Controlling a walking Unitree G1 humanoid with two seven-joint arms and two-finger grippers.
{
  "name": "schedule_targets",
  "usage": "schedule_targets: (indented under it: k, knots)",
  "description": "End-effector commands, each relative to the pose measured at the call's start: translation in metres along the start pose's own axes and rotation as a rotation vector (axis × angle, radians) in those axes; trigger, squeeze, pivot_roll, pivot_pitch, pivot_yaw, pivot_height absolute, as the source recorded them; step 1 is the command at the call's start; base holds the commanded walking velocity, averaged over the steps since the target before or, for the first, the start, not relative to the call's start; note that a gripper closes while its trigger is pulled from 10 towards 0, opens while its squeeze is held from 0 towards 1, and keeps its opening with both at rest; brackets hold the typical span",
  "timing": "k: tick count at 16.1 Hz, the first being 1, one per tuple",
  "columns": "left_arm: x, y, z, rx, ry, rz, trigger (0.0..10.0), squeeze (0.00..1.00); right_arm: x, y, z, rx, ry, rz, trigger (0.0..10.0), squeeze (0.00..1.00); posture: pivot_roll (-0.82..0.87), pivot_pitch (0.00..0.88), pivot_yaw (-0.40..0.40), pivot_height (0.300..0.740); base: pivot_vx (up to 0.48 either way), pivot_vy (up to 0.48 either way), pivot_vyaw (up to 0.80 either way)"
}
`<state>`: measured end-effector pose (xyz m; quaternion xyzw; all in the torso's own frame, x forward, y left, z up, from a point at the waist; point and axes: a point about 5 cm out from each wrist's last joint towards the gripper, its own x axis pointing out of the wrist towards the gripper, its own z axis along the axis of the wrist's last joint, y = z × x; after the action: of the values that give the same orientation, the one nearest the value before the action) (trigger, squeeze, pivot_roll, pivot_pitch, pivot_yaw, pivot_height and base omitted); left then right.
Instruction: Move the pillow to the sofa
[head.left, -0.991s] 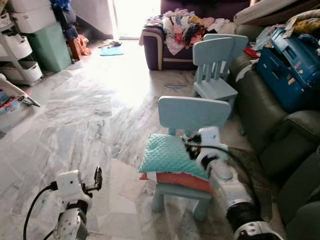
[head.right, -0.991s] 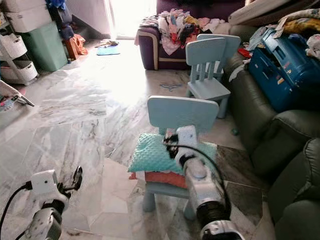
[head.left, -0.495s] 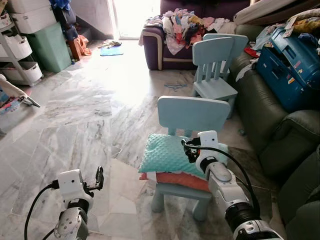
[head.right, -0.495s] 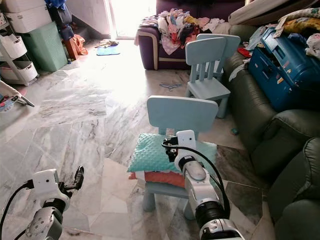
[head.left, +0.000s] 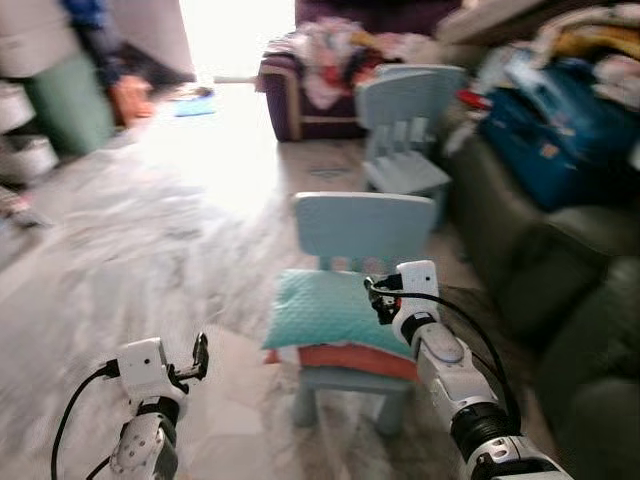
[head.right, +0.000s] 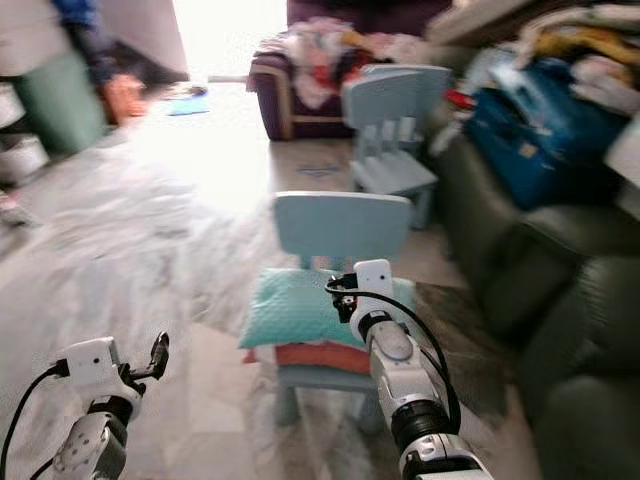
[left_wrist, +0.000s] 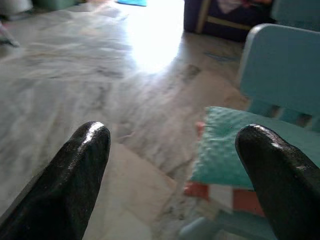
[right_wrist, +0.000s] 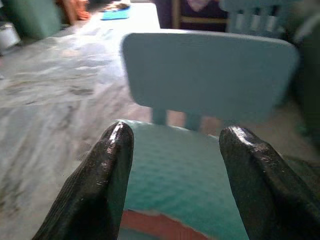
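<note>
Left eye view: the teal pillow (head.left: 330, 312) lies on the seat of a small light-blue chair (head.left: 362, 226), stacked on an orange cushion (head.left: 345, 358). The right pincer (right_wrist: 172, 150) hovers over the pillow's right edge, released, fingers spread with the pillow visible between them. The left pincer (left_wrist: 175, 155) hangs low over the marble floor (head.left: 150, 230), left of the chair, also released. The dark green sofa (head.left: 560, 270) stands to the right, carrying a blue suitcase (head.left: 545, 135).
</note>
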<state>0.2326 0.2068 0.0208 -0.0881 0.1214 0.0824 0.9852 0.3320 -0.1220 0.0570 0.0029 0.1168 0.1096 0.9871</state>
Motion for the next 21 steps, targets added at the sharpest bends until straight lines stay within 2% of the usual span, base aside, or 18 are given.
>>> schedule_targets:
  k: [1, 4, 9, 21]
  knots:
    - [0.0025, -0.0007, 0.0025, -0.002, 0.000, -0.009, 10.0, 0.00, 0.0024, -0.0010, 0.0045, -0.003, -0.011, -0.008, 10.0, 0.00, -0.07, 0.000, 0.021, 0.740, 0.000, 0.000, -0.80]
    - [0.0026, -0.0006, 0.0024, -0.025, 0.005, -0.012, 10.0, 0.00, 0.0023, -0.0005, 0.0043, -0.002, -0.012, -0.008, 10.0, 0.00, -0.07, 0.000, 0.025, 0.740, 0.000, 0.000, -0.80]
    - [0.0051, 0.0011, 0.0036, 0.005, 0.011, -0.002, 10.0, 0.00, 0.0024, 0.0006, 0.0039, 0.002, -0.014, -0.009, 10.0, 0.00, -0.08, 0.000, 0.031, 0.740, 0.000, 0.000, -0.80]
    - [0.0076, -0.0018, 0.0036, 0.002, 0.027, -0.037, 10.0, 0.00, 0.0025, 0.0013, 0.0038, 0.008, -0.016, -0.013, 10.0, 0.00, -0.08, 0.000, 0.039, 0.740, 0.000, 0.000, -0.80]
